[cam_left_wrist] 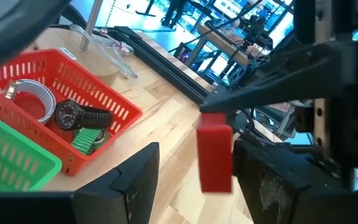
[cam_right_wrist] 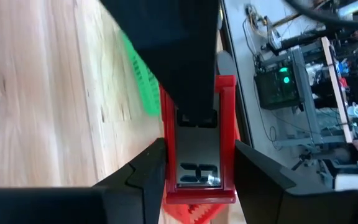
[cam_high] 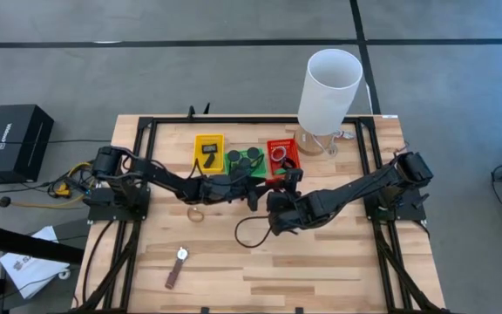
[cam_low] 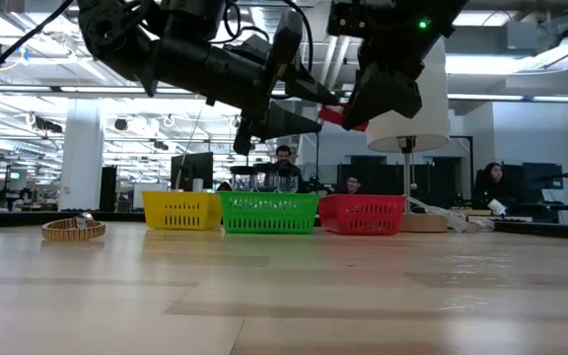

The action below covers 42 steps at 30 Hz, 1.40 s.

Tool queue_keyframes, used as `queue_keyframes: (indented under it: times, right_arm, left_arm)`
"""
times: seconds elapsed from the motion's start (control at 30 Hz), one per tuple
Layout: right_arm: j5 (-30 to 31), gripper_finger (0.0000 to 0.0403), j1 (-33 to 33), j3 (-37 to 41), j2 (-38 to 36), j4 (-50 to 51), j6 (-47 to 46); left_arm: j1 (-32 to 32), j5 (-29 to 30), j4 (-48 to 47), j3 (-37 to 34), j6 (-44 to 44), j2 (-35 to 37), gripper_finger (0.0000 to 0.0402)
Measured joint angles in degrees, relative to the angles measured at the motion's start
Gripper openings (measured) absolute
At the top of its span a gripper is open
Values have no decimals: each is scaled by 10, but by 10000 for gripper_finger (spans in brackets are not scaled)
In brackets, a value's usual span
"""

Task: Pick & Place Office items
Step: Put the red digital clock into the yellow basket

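Note:
My right gripper (cam_high: pixel 279 194) is shut on a red rectangular item with a small display (cam_right_wrist: pixel 199 168), held above the table in front of the red tray (cam_high: pixel 281 154). My left gripper (cam_high: pixel 253 187) is open. Its fingers stand on either side of the same red item (cam_left_wrist: pixel 215 158), and I cannot tell whether they touch it. The red tray (cam_left_wrist: pixel 104 99) holds a black watch (cam_left_wrist: pixel 79 115), a white ring (cam_left_wrist: pixel 33 99) and a watch with a green strap (cam_left_wrist: pixel 89 140). The green tray (cam_high: pixel 247 161) holds dark cylinders, and the yellow tray (cam_high: pixel 209 153) holds a black rectangle. My right gripper pinches the red item by its two long side edges (cam_right_wrist: pixel 168 174) between its two fingers, display face toward the wrist camera. The item is lifted clear of the table (cam_low: pixel 333 115).
A thin ring (cam_high: pixel 196 214) and a brown strap with a round face (cam_high: pixel 177 266) lie on the near left of the table, and the dark cord loop (cam_high: pixel 251 231) at the centre is my right gripper's own cable. A tall white cylinder (cam_high: pixel 329 87) stands at the far right. People sit beyond the far edge.

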<state>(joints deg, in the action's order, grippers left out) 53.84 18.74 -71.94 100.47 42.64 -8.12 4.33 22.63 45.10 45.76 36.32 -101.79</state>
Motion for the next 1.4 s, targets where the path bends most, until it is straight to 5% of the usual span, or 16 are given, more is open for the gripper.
queue_keyframes:
  times: [0.4, 0.9, 1.17, 1.4]
  right_arm:
    - [-17, 152, 0, 0, 0, -92, 60]
    - [-14, 157, -7, 0, 1, -92, 48]
    - [-61, 171, -25, 0, 1, -95, 30]
    - [-62, 199, -23, 0, 1, -91, 28]
  left_arm:
    - [1, -1, 0, 0, 0, 1, 190]
    - [2, -3, 7, 1, 6, 1, 47]
    - [1, -5, -4, -1, -2, 0, 68]
    - [1, -5, -3, -1, -17, 0, 46]
